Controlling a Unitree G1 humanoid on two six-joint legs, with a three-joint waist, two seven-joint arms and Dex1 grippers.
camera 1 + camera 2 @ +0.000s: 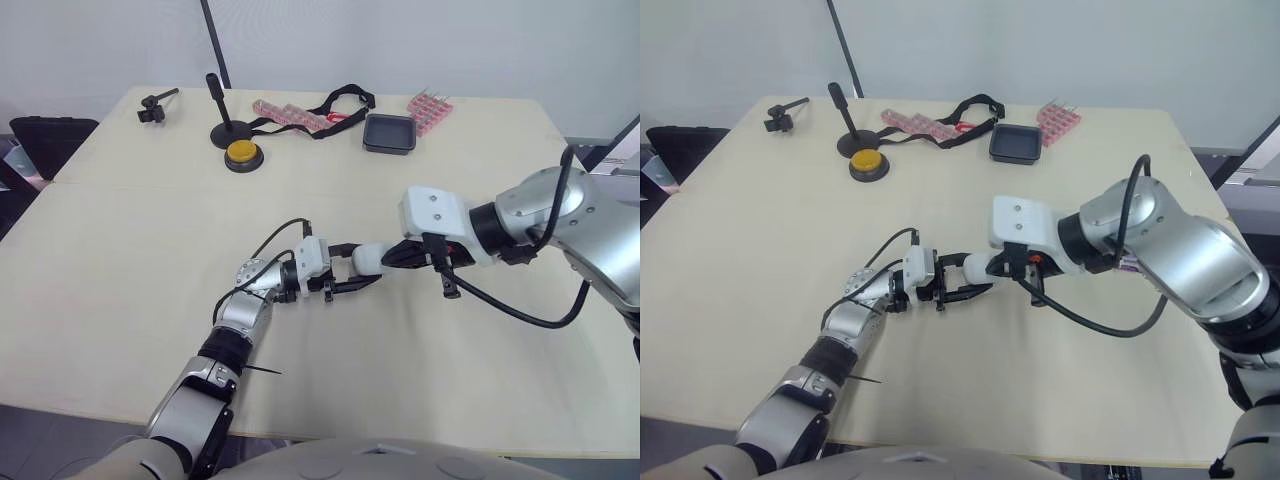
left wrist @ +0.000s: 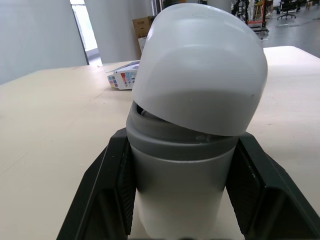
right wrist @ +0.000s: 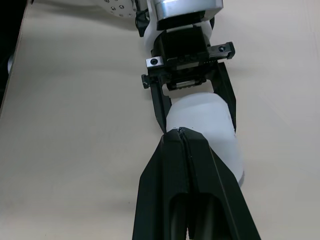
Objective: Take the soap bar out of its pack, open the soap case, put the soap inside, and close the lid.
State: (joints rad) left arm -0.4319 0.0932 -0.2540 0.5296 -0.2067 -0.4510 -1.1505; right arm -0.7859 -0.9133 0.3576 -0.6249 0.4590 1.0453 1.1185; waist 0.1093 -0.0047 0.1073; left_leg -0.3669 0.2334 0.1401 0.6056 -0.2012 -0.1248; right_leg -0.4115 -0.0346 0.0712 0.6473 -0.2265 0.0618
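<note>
Left gripper (image 1: 360, 265) clamps the case (image 2: 180, 195) at centre; right gripper (image 3: 181, 137), fingers pressed together, may lever it loose.

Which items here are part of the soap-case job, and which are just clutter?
Job: soap case, lid tilted up, in left gripper; right gripper over it; printed pack, likely the soap's.
Clutter: yellow button, black tray, pink racks, black strap, black stand.

Head stereo pair looks down over table (image 1: 120, 300); wrist cameras sit close, facing each other across soap case (image 2: 190, 125).
</note>
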